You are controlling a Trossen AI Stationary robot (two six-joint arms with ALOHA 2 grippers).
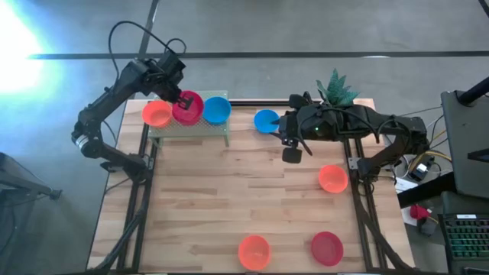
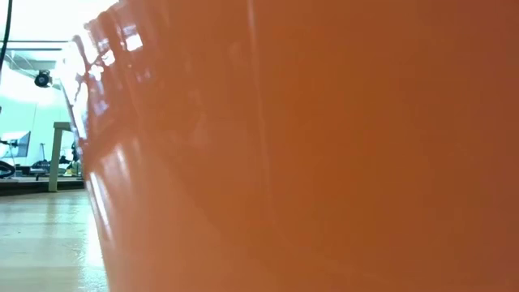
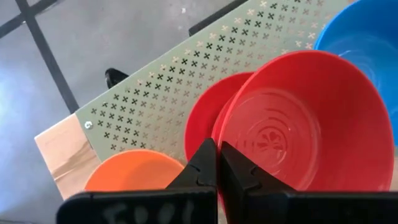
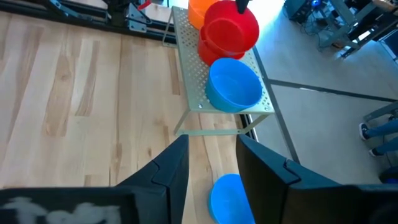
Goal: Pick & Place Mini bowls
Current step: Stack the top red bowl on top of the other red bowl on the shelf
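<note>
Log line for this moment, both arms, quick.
left gripper: shut on red bowl above green rack | right gripper: open, over blue bowl on table

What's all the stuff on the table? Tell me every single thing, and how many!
orange bowls: three, orange; rack orange bowl, right-edge orange bowl, front orange bowl.
red bowls: three, red; held red bowl tilted over the rack red bowl, front-right red bowl.
blue bowls: two, blue; rack blue bowl, table blue bowl beside the rack.
rack: one, pale green with holes, back left.
plant: one, green, back right.
table: one, light wood.
left gripper: dark, shut on the held red bowl's rim, over the rack.
right gripper: dark, open, above the table blue bowl.
</note>
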